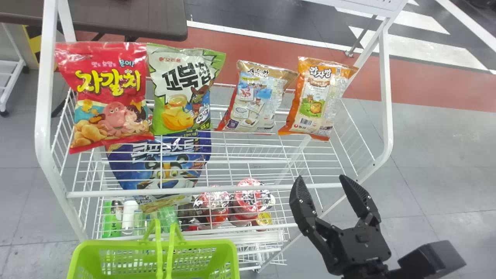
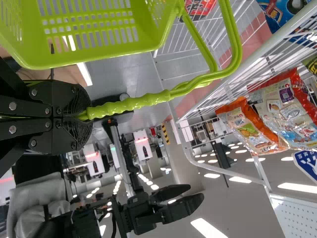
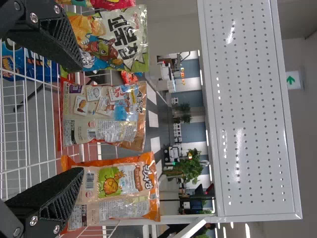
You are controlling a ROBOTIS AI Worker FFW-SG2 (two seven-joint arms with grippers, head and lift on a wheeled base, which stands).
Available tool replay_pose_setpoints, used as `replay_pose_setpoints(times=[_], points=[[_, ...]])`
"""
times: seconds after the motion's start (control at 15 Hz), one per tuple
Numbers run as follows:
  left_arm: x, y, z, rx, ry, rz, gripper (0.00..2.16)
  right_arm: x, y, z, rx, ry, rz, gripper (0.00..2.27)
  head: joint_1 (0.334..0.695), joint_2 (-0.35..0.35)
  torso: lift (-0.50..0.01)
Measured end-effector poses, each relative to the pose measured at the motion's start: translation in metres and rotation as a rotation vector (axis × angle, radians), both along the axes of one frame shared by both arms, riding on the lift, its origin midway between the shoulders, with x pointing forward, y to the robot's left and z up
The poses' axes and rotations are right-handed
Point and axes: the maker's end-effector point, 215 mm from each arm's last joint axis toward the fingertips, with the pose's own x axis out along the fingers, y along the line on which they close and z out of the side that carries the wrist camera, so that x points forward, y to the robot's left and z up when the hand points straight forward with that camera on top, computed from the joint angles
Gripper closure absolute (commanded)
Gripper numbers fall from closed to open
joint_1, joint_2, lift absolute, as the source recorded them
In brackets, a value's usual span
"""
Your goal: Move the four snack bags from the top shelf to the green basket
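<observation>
Green basket (image 1: 120,245), near left: we clamp its handle (image 2: 130,103) in our left gripper (image 2: 83,117), presumably to steady it. Near right, our right gripper (image 1: 321,178) is empty, spread wide, probably to straddle one of the four snack bags (image 1: 254,102) along the top shelf's (image 1: 267,188) far side.

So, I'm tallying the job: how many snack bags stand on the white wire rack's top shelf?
4, in one row from the robot's left: a shiny red bag, a green-and-white bag, a silver bag with a tan top and, rightmost, an orange-edged bag.
</observation>
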Motion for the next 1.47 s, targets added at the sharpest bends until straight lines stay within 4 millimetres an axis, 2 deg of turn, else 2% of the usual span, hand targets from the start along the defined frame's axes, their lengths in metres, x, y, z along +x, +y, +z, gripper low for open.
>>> replay_pose_setpoints(times=[0.6,0.73,0.8,0.87,1.07,1.13,1.33,1.47], points=[[-0.002,-0.003,0.003,-0.008,-0.004,-0.006,1.58,0.007,0.000,-0.006,0.003,0.006,-0.002,0.09,0.695,-0.350,0.000],[-0.002,-0.006,0.003,-0.010,-0.005,-0.011,1.58,0.020,0.007,-0.013,0.007,0.007,0.010,0.09,0.695,-0.350,0.000],[-0.003,-0.008,0.003,-0.008,-0.005,-0.017,1.58,0.034,0.015,-0.015,0.013,0.001,0.022,0.09,0.695,-0.350,0.000],[-0.004,-0.010,0.003,-0.005,-0.007,-0.024,1.58,0.052,0.029,-0.019,0.025,0.007,0.043,0.09,0.695,-0.350,0.000],[-0.009,-0.015,0.003,0.001,-0.010,-0.048,1.58,0.113,0.102,-0.040,0.067,0.091,0.155,0.09,0.695,-0.350,0.000],[-0.011,-0.017,0.003,0.003,-0.012,-0.059,1.58,0.131,0.129,-0.040,0.065,0.104,0.191,0.09,0.695,-0.261,0.000],[-0.014,-0.019,0.003,0.004,-0.015,-0.074,1.58,0.172,0.218,-0.032,0.028,0.129,0.318,0.09,0.695,-0.120,0.000],[-0.012,-0.018,0.003,0.006,-0.022,-0.075,1.58,0.188,0.263,-0.033,-0.013,0.151,0.400,0.09,0.695,-0.036,0.000]])
